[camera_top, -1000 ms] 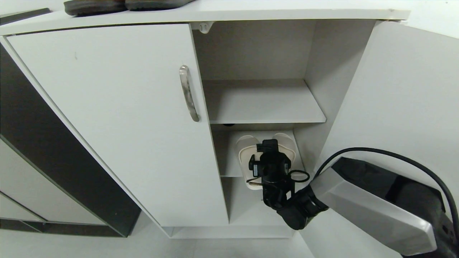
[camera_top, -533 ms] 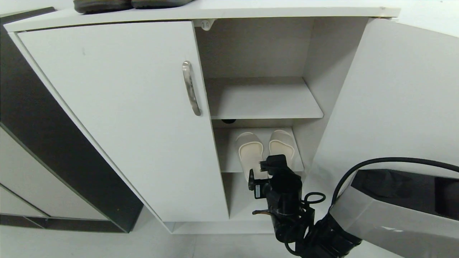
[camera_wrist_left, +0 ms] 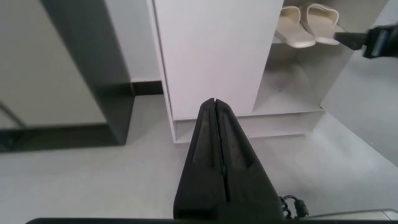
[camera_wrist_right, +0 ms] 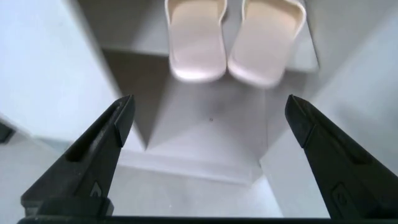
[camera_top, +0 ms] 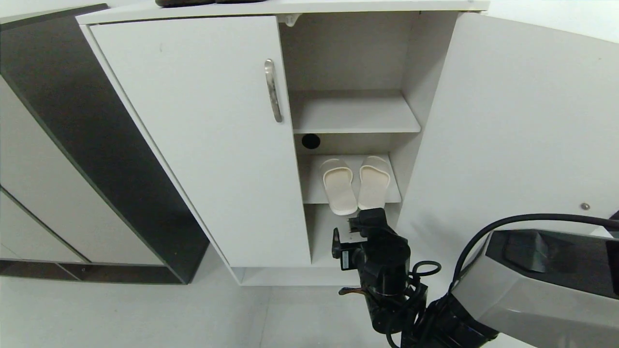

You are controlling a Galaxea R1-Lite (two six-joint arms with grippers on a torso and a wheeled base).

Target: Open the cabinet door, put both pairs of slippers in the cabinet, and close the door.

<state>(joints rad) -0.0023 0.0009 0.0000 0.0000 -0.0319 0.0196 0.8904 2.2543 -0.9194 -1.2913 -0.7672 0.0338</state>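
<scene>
One cream slipper pair [camera_top: 338, 188] on middle shelf [camera_top: 309, 186] inside cabinet [camera_top: 203, 145]; dark pair [camera_top: 184, 2] atop it. Likely light, soft foam, squashy; pinch heel rims together. Right gripper [camera_wrist_right: 208, 109] fingers [camera_wrist_right: 93, 155] spread; left gripper [camera_wrist_left: 214, 106] pressed together.

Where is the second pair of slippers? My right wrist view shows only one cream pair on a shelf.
Observer: A dark pair lies on the cabinet top, above the closed left door.
Operator: Which shelf holds the cream slippers?
Observer: The lower shelf; an upper shelf sits above it.
Operator: And the left gripper?
Observer: Its fingers are shut; it hangs low, facing the left door's bottom edge.
</scene>
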